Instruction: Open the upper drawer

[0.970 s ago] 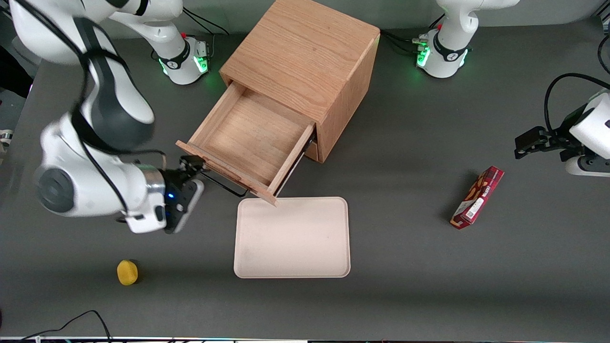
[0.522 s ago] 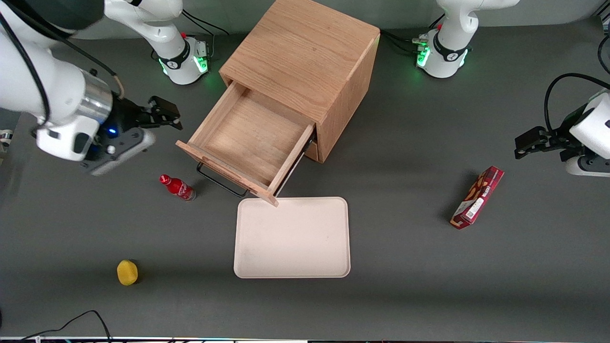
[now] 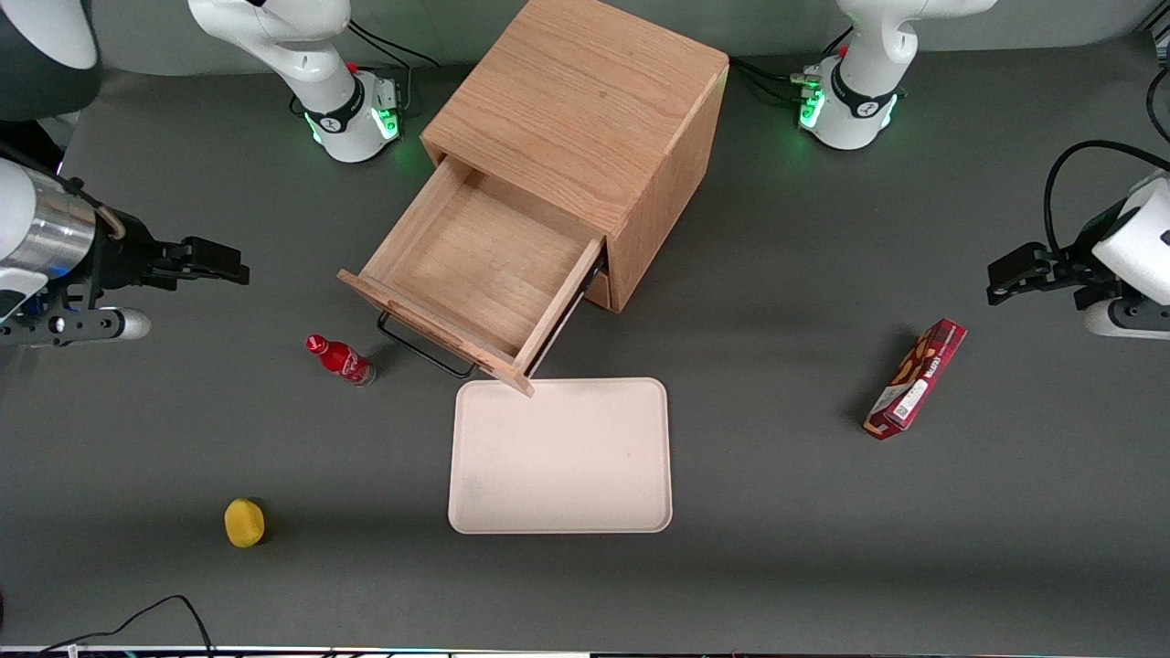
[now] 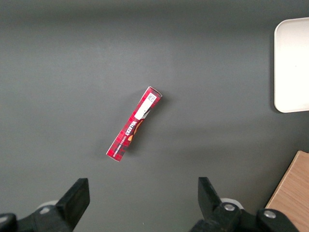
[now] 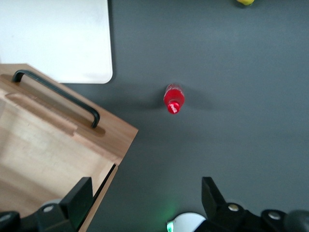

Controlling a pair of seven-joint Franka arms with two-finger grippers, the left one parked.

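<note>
The upper drawer (image 3: 475,274) is pulled far out of the cabinet (image 3: 585,110), in the upper middle of the front view. Its wooden inside is bare, and its black handle (image 3: 425,352) points toward the camera. The front corner of the drawer hangs just over the edge of the tray (image 3: 560,455), which lies flat on the table (image 3: 777,512), nearer to the camera.

The gripper (image 3: 228,260) is at the left edge of the front view, above the table and well apart from the drawer. Its fingers (image 5: 77,200) are wide apart and hold nothing.

A small red bottle (image 3: 340,359) stands near the handle. A yellow object (image 3: 244,522) sits in the lower left of the front view. A red box (image 3: 916,378) lies toward the parked arm's end of the table.
</note>
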